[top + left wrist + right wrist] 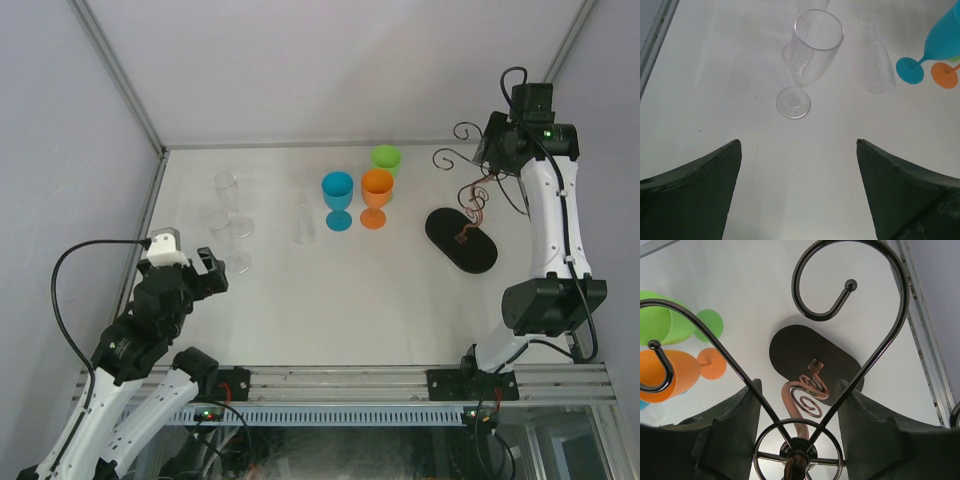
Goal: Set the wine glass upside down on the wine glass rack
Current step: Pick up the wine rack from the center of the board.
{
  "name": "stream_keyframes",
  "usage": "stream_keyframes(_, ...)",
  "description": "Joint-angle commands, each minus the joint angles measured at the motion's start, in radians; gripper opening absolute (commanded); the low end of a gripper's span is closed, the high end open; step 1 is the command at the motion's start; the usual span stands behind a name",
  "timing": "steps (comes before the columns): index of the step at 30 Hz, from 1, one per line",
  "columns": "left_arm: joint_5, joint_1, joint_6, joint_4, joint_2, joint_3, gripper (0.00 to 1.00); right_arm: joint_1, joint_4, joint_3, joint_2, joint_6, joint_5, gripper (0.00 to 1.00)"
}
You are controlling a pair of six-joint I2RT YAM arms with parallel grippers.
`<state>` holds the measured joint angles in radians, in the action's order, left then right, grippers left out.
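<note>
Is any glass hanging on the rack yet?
No, the wine glass rack has bare scroll arms; the orange glass and green glass stand on the table.

Wine glass rack: thin wire, glossy dark metal, with a shiny coppery stem and a matt black oval base. Flute: clear, glossy, smooth-walled. Blue goblet, orange goblet and green goblet at 12 o'clock on the table: opaque, satin, plastic-looking; tabletop smooth white, faint sheen.

The clear wine glass stands upright, well apart from the upright, dark, scroll-armed wine glass rack.
</note>
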<state>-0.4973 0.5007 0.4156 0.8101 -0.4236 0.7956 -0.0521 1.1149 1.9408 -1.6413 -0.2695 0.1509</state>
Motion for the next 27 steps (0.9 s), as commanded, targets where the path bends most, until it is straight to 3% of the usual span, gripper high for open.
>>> stream_keyframes(1, 0.004, -0.010, -0.012, -0.035, -0.024, 0.058, 1.00, -0.017, -0.017, 0.035, 0.004, -0.014, -0.069, 0.24)
stream_keyframes(7, -0.002, -0.010, -0.015, -0.035, -0.036, 0.057, 1.00, -0.007, -0.033, 0.054, 0.051, -0.043, -0.179, 0.12)
stream_keyframes(27, 0.001, -0.010, -0.020, -0.035, -0.040, 0.057, 1.00, 0.106, 0.020, 0.141, 0.076, -0.031, -0.302, 0.05)
